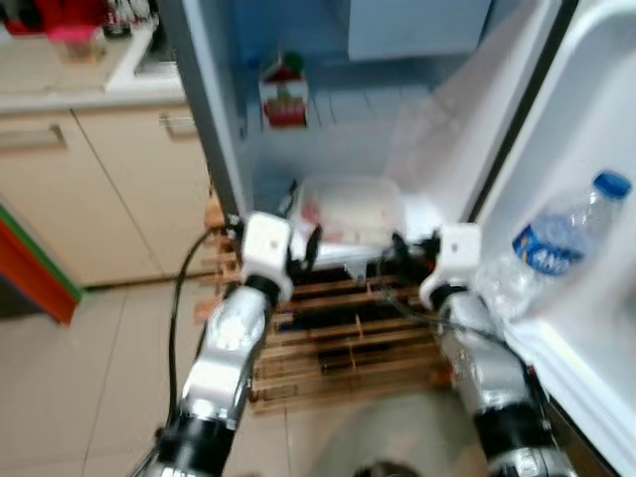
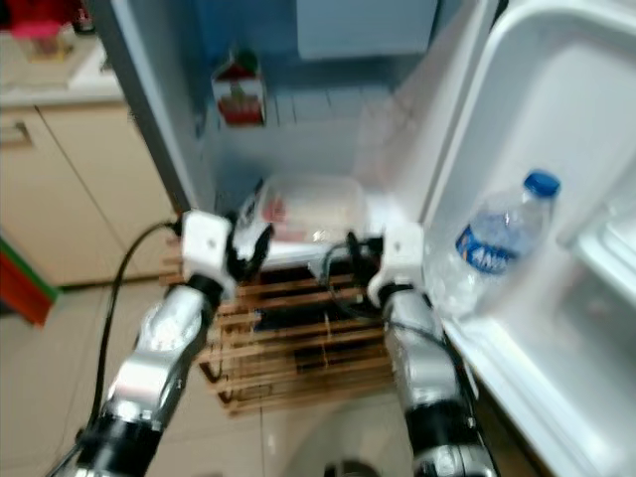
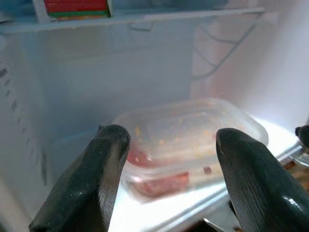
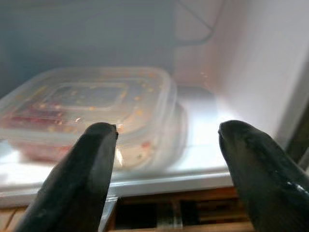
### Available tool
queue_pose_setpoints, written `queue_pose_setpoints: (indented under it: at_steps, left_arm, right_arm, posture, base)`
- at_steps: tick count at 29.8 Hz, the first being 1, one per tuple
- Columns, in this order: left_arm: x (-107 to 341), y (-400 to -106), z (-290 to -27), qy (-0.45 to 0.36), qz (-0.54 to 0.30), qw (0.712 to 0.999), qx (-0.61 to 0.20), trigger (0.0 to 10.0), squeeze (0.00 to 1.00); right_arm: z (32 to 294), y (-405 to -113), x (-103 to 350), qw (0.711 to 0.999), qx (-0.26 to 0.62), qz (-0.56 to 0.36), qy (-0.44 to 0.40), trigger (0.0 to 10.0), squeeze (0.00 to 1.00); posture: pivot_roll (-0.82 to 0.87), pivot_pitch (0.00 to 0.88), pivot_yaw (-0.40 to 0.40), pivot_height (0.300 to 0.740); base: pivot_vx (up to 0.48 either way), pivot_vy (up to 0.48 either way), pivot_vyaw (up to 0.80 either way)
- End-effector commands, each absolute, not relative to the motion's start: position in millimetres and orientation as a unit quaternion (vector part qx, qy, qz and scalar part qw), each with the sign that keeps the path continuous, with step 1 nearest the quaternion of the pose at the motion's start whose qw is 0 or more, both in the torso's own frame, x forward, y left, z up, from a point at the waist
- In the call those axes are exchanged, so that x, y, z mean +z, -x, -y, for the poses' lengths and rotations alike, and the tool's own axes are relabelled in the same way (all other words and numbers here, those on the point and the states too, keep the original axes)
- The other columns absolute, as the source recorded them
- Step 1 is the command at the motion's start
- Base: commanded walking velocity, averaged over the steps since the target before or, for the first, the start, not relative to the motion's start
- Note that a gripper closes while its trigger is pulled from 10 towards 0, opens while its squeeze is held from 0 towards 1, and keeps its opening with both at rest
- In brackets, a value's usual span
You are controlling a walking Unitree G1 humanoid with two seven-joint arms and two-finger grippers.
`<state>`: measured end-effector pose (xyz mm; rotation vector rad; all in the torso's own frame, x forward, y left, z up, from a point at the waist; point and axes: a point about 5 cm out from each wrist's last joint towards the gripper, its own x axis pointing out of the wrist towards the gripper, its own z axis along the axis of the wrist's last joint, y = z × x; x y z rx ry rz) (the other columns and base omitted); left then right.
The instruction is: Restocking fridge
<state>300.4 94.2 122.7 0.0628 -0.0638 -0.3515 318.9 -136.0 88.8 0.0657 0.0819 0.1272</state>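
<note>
- The food container (image 1: 350, 209), a clear lidded box with reddish contents, rests on the fridge's lower shelf (image 4: 203, 159), near the front edge and about midway between the side walls.
- The left end effector (image 1: 303, 246) sits just in front of the container's left end, fingers spread wide with nothing between them; in the left wrist view the box shows through the gap.
- The right end effector (image 1: 405, 248) is at the container's right front corner, likewise wide open and holding nothing.
- The step in hand looks like settling the box in place. To do it well, I would keep both end effectors level with the shelf and nudge evenly from both ends so the box slides straight back rather than twisting.
- The container lies flat, lid up, its long axis running side to side across the shelf, roughly parallel to the front edge.
- A carton (image 1: 284, 91) stands on the shelf above, and a water bottle (image 1: 561, 238) leans in the door rack (image 1: 556, 343), well apart from the work.
- A wooden crate (image 1: 338, 348) sits on the floor below the arms.
</note>
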Motion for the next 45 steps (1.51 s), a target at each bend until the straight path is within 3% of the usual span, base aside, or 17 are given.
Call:
queue_pose_setpoints:
  at_steps: [1,15,27,34,45]
  left_arm:
    - [122,-299,-103,-0.037,0.029,0.985,-0.164,10.0,0.00]
    - [126,-293,-111,-0.038,0.031,0.986,-0.160,10.0,0.00]
    - [135,-268,-134,-0.055,0.033,0.986,-0.152,10.0,0.00]
    - [139,-255,-144,-0.062,0.022,0.987,-0.148,10.0,0.00]
    - [144,-243,-149,-0.064,0.004,0.987,-0.146,10.0,0.00]
  right_arm:
    - [137,-320,85,0.996,0.049,-0.051,-0.048,10.0,0.00]
    - [133,-325,67,0.990,0.038,-0.099,-0.096,10.0,0.00]
    - [121,-345,74,0.990,0.053,-0.095,-0.092,10.0,0.00]
    - [124,-352,75,0.993,0.044,-0.089,-0.056,10.0,0.00]
    - [150,-366,93,0.995,0.006,-0.061,0.082,10.0,0.00]
  posture:
    - [-0.02,0.069,0.010,0.740]
    - [0.01,0.096,0.025,0.740]
    - [0.12,0.182,0.058,0.740]
    - [0.17,0.231,0.084,0.740]
    - [0.19,0.256,0.096,0.740]
  base:
    - [0.000,0.000,0.00]
    - [0.000,0.000,0.00]
    - [0.000,0.000,0.00]
    - [0.000,0.000,0.00]
    - [0.000,0.000,0.00]
